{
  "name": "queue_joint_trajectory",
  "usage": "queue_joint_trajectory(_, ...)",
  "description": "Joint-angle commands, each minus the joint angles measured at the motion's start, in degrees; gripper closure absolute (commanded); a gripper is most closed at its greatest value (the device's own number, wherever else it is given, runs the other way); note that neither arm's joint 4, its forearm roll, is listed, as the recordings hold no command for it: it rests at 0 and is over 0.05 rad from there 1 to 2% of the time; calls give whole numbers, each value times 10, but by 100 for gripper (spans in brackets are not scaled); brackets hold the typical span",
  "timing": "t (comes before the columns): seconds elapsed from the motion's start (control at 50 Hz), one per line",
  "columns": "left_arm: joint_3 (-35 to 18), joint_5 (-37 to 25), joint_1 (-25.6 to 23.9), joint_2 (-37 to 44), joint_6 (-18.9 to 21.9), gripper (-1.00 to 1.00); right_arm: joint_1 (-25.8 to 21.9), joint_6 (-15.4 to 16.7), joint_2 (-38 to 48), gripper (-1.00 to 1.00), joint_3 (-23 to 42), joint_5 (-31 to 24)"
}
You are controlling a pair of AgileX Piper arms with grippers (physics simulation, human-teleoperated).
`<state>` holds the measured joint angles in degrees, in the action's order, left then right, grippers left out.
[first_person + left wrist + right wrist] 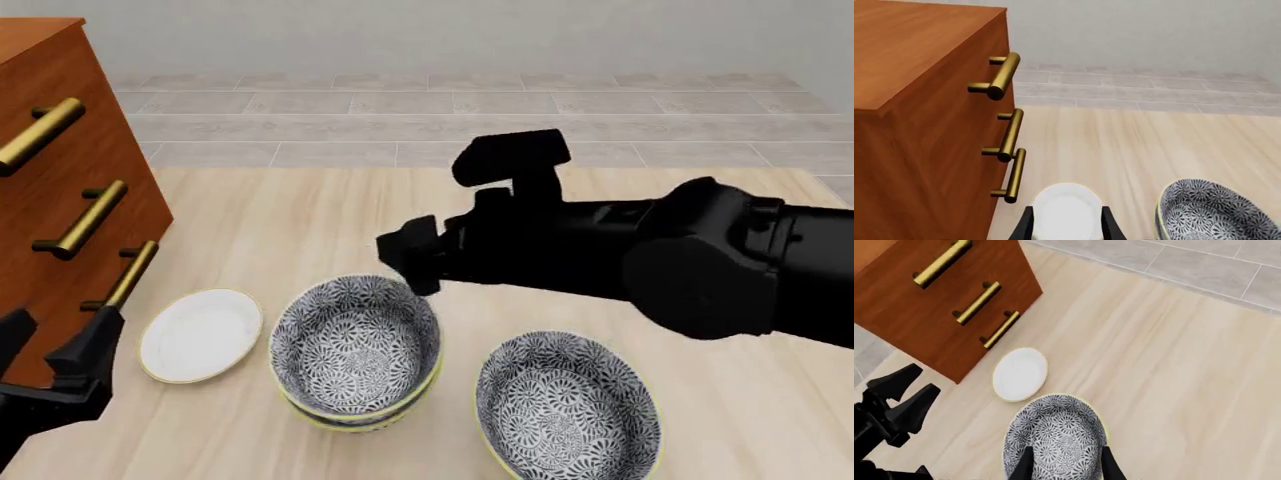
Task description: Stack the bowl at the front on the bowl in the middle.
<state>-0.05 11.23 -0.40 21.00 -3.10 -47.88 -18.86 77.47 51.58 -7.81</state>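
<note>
Two bowls nested, both pincers released: the lift-away is where we could spoil it.

Toward the table's left edge our left gripper waits with its fingers spread and nothing held, near the white plate. Right of the plate, toward the front edge, one bowl appears to sit inside another, whose rim peeks out beneath. Our right gripper hangs just over the upper bowl's far rim, fingers apart and empty. If a fingertip catches that rim on the way up, we judge the bowl could tip or drag the stack. A low retreat could also knock the third bowl, nearer the front right.
</note>
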Motion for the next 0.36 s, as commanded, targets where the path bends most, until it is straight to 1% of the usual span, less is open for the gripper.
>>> queue_joint_trajectory(0.02,0,-26,-2,-26,-7,-100,-1,3,-82,-100,5,-44)
queue_joint_trajectory(0.08,0,-29,-2,-29,-7,-100,-1,4,-101,-100,4,-50)
queue_joint_trajectory(0.1,0,-29,-3,-30,-7,-100,4,10,-113,-100,3,-52)
queue_joint_trajectory(0.18,0,-17,-1,-17,-8,-100,11,20,-163,-100,5,-68)
queue_joint_trajectory(0.24,0,-17,-3,-16,-7,-100,24,40,-203,-100,4,-76)
queue_joint_trajectory(0.28,0,-13,-3,-12,-7,-100,21,33,-215,-100,2,-84)
queue_joint_trajectory(0.3,0,-11,-3,-10,-7,-100,21,47,-235,-100,0,-85)
queue_joint_trajectory(0.32,0,-9,-3,-9,-7,-100,21,45,-241,-100,-2,-89)
queue_joint_trajectory(0.36,0,-5,-2,-4,-8,-100,21,50,-262,-100,-5,-95)
